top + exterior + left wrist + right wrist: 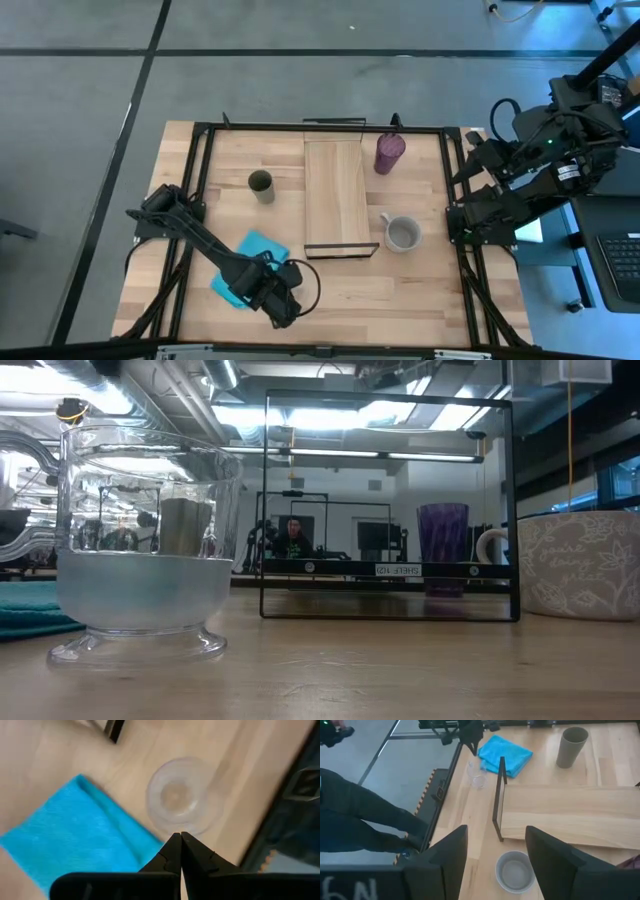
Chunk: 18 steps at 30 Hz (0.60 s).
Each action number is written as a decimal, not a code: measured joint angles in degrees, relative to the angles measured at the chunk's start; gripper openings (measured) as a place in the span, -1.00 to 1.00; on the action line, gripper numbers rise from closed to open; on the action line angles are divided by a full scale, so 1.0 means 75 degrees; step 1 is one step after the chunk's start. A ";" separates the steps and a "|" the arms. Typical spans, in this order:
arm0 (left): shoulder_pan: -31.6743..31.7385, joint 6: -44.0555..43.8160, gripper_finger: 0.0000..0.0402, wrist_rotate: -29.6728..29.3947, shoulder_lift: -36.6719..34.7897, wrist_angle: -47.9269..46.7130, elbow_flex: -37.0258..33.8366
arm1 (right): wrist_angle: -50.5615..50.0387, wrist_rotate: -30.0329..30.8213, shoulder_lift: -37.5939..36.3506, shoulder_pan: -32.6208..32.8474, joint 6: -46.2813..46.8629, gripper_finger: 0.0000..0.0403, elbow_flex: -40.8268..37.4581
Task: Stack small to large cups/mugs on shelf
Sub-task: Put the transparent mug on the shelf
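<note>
1. Light-wood shelf with black edging, lying at centre of the high view.
2. Purple tumbler upright near the shelf's upper right corner; olive-brown cup standing left of the shelf.
3. Grey mug at lower right of the shelf, below the right gripper, fingers partly open.
4. Tiny clear glass beside the turquoise cloth, lower left; left gripper above it, fingertips pressed together, holding nothing.
</note>
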 joint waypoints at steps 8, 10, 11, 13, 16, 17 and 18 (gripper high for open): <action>-0.0157 0.0467 -0.87 -0.0064 -0.0079 0.0856 -0.0654 | 0.0000 0.1063 0.0000 0.0003 0.0016 0.00 0.0000; -0.0211 0.0437 -0.85 -0.0264 -0.0079 0.0812 -0.0666 | 0.0001 0.1340 0.0003 0.0003 0.0059 0.00 0.0000; -0.0217 0.0422 -0.83 -0.0286 -0.0079 0.0804 -0.0666 | -0.0001 0.1405 0.0003 0.0000 0.0125 0.00 0.0000; -0.0213 0.0412 -0.80 -0.0321 -0.0079 0.0778 -0.0666 | -0.0001 0.1466 0.0000 0.0000 0.0210 0.00 0.0000; -0.0208 0.0364 -0.74 -0.0351 -0.0079 0.0790 -0.0744 | 0.0001 0.1465 0.0003 0.0000 0.0220 0.00 0.0000; -0.0208 0.0246 -0.72 -0.0270 -0.0079 0.0760 -0.0768 | -0.0001 0.1464 0.0003 0.0000 0.0231 0.00 0.0000; -0.0214 0.0074 -0.70 -0.0142 -0.0079 0.0763 -0.0777 | -0.0001 0.1466 0.0003 0.0000 0.0261 0.00 0.0000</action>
